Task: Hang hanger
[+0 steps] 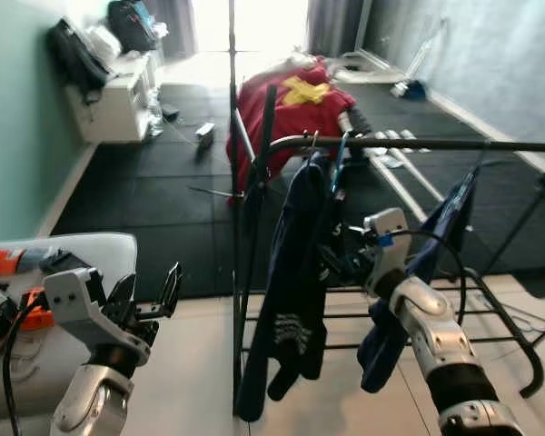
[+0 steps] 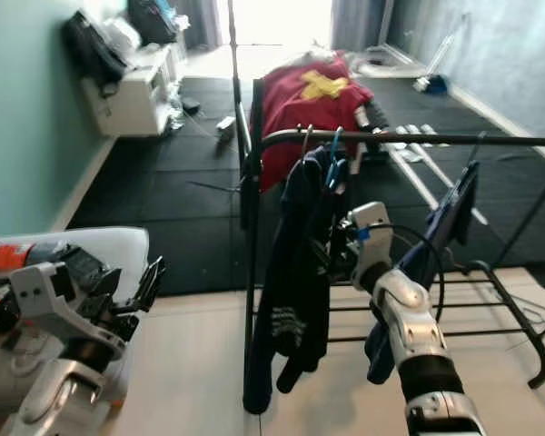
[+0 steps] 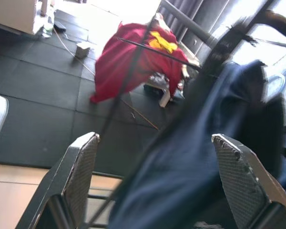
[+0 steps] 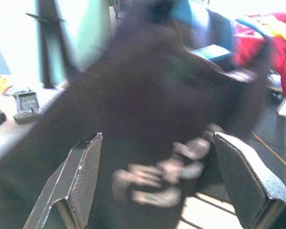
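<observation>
Left hand (image 1: 150,295) raised low at left, fingers spread. Right hand (image 4: 155,183) extended forward, fingers apart.

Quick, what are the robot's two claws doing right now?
Left claw: open, holding nothing, low beside the rack.
Right claw: open, up against the dark navy garment, not gripping it.

no readable text, white print on dark garment (image 1: 295,329) too blurred to read

Dark garment (image 1: 295,282) crowds rail (image 1: 418,143); rightward another garment.
</observation>
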You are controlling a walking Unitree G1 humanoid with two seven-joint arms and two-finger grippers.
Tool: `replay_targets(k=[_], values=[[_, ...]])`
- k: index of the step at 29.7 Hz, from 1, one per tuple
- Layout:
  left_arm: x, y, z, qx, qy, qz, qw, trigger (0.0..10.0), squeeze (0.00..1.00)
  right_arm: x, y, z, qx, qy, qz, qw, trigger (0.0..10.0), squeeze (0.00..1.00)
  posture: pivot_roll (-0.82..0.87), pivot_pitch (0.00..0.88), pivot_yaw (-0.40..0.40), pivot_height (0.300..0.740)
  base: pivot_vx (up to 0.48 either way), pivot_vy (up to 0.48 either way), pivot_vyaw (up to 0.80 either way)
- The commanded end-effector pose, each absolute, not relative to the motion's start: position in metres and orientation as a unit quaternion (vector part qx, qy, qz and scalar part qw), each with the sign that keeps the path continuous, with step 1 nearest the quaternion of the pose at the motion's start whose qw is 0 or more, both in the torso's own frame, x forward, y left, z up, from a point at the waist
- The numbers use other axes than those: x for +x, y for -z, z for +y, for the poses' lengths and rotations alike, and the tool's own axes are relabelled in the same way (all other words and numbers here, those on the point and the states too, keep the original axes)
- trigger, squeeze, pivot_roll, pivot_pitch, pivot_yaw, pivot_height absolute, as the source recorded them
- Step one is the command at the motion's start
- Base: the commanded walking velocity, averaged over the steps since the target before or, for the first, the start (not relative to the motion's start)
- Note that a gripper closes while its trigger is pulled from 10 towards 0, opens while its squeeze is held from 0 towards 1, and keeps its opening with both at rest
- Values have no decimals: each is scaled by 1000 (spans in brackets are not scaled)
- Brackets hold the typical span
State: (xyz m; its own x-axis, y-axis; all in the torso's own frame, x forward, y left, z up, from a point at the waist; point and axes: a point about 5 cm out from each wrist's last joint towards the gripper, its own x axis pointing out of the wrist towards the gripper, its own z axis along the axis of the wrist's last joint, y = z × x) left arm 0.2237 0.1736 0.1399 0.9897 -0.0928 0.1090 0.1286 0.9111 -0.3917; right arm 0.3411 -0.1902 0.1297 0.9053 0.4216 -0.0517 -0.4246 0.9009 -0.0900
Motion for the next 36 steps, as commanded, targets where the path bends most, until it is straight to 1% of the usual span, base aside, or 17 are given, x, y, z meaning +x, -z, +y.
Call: replay_targets(k=[1, 3, 4, 7, 9, 11, 14, 16, 19, 20, 25, 26, 27, 30, 31, 33, 36], values=[[222, -144, 176, -201, 54, -41, 977, 10000, 0, 342, -137, -186, -51, -226, 2, 973, 10000, 0, -68, 30, -28, 740, 0, -480, 0], [219, -119, 187, -210, 29, -4, 977, 10000, 0, 353, -168, -182, -81, -202, -49, 975, 10000, 0, -73, 26, -26, 740, 0, -480, 0], [219, -119, 187, -210, 29, -4, 977, 10000, 0, 353, -168, -182, -81, -202, -49, 975, 10000, 0, -73, 26, -26, 740, 0, -480, 0], [214, -92, 198, -222, 2, 31, 975, 10000, 0, 363, -194, -183, -106, -166, -86, 977, 10000, 0, -76, 20, -27, 740, 0, -480, 0], [214, -92, 198, -222, 2, 31, 975, 10000, 0, 363, -194, -183, -106, -166, -86, 977, 10000, 0, -76, 20, -27, 740, 0, -480, 0], [212, -80, 202, -228, -9, 45, 973, 10000, 0, 365, -207, -180, -132, -157, -105, 973, 10000, 0, -74, 19, -28, 740, 0, -480, 0], [210, -75, 204, -228, -12, 54, 972, 10000, 0, 367, -210, -178, -156, -152, -106, 970, 10000, 0, -74, 18, -28, 740, 0, -480, 0], [205, -64, 209, -224, -26, 75, 971, 10000, 0, 369, -209, -181, -210, -118, -83, 967, 10000, 0, -72, 17, -31, 740, 0, -126, 0], [204, -62, 211, -224, -31, 83, 971, 10000, 0, 369, -207, -183, -222, -105, -71, 967, 10000, 0, -72, 18, -31, 740, 0, 0, 0], [201, -59, 215, -221, -45, 91, 970, 10000, 0, 369, -202, -185, -223, -95, -50, 969, 10000, 0, -72, 17, -32, 740, 0, 0, 0], [195, -49, 232, -196, -96, 108, 970, 10000, 0, 369, -178, -180, -190, -111, 16, 975, 10000, 0, -72, 19, -34, 740, 0, 0, 0], [195, -48, 238, -185, -112, 109, 970, 10000, 0, 369, -174, -173, -150, -125, 21, 980, 10000, 0, -72, 26, -31, 740, 0, 0, 0], [195, -48, 238, -185, -112, 109, 970, 10000, 0, 369, -174, -173, -150, -125, 21, 980, 10000, 0, -72, 26, -31, 740, 0, 0, 0], [191, -43, 252, -162, -147, 104, 970, 10000, 0, 373, -179, -158, -51, -152, 0, 987, 10000, 0, -64, 38, -30, 740, 0, 0, 0], [190, -42, 255, -158, -154, 103, 970, 10000, 0, 374, -183, -155, -33, -158, -10, 987, 10000, 0, -64, 38, -30, 740, 0, 0, 0], [187, -42, 258, -155, -160, 101, 970, 10000, 0, 375, -190, -151, -7, -167, -25, 986, 10000, 0, -59, 43, -32, 740, 0, 0, 0], [186, -41, 259, -153, -162, 100, 970, 10000, 0, 376, -195, -148, 7, -173, -33, 984, 10000, 0, -59, 43, -32, 740, 0, 0, 0]])
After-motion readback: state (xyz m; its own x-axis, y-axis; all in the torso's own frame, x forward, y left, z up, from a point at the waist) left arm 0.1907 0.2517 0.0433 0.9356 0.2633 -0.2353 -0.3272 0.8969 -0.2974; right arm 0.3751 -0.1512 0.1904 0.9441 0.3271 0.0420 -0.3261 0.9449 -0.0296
